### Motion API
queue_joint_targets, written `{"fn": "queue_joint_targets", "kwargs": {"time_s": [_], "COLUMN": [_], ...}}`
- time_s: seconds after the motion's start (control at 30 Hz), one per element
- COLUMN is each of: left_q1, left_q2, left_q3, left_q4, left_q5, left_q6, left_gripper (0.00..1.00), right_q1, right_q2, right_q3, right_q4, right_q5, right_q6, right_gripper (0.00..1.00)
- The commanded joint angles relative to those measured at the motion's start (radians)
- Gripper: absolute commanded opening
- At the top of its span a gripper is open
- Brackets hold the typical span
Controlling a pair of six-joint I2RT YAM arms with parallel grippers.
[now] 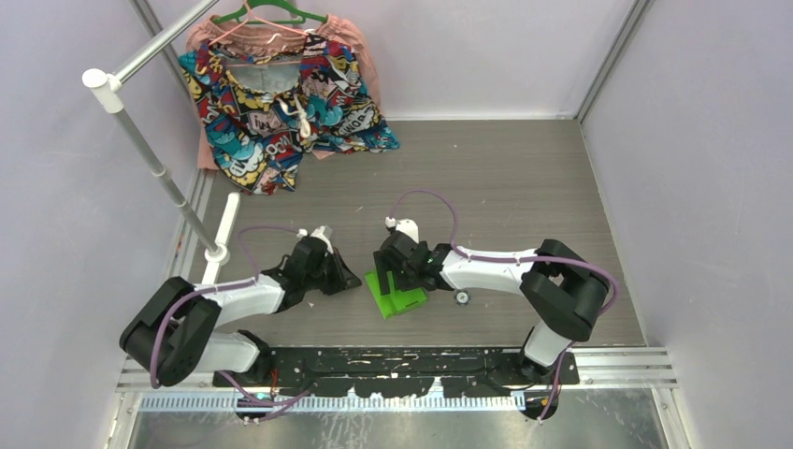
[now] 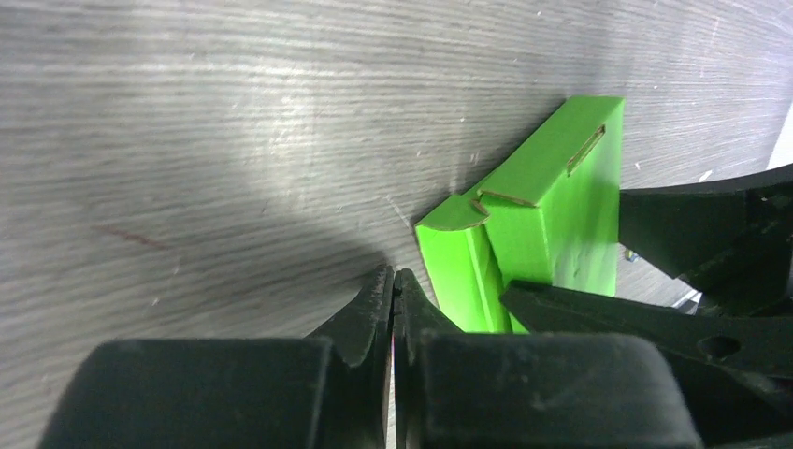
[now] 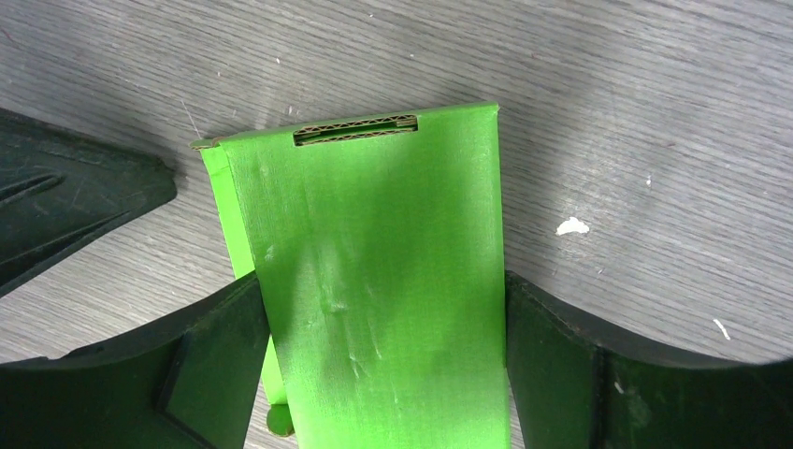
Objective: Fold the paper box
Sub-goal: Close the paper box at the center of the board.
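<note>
The paper box (image 1: 400, 299) is bright lime-green card, partly folded into a flat rectangular shape, lying on the grey table between the two arms. My right gripper (image 3: 383, 290) spans its width, one finger pressed against each long side; the slotted end (image 3: 355, 130) points away from the wrist. My left gripper (image 2: 394, 281) is shut with nothing between its tips. It rests low on the table just left of the paper box (image 2: 552, 215), beside a side flap (image 2: 458, 271). In the top view the left gripper (image 1: 352, 280) sits a short gap from the box's left edge.
A colourful patterned garment (image 1: 281, 103) hangs on a green hanger at the back left, under a white rack pole (image 1: 159, 164). A small round part (image 1: 461, 297) lies just right of the box. Walls close in the table on three sides.
</note>
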Motion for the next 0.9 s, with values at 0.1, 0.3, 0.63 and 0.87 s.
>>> {"fn": "queue_joint_targets", "kwargs": {"time_s": [0.1,0.3,0.63,0.87], "left_q1": [0.004,0.003,0.003,0.005], "left_q2": [0.125,0.135,0.131,0.092], "left_q3": [-0.043,-0.039,-0.038,-0.044], "left_q4": [0.017,0.019,0.015,-0.011], "left_q5": [-0.022,-0.019,-0.018,-0.023], "left_q6": [0.042,0.049,0.055,0.063], "left_gripper": [0.00,0.00,0.00,0.00], "right_q1": [0.011,0.043,0.134,0.179], "right_q2": [0.070,0.110,0.184,0.198], "right_q3": [0.019,0.046,0.121,0.128], "right_q4": [-0.083,-0.114,-0.221,-0.260], "right_q5": [0.021,0.073,0.319,0.413], "right_q6": [0.002,-0.004,0.008,0.046], "right_gripper": [0.42,0.54,0.54,0.53]}}
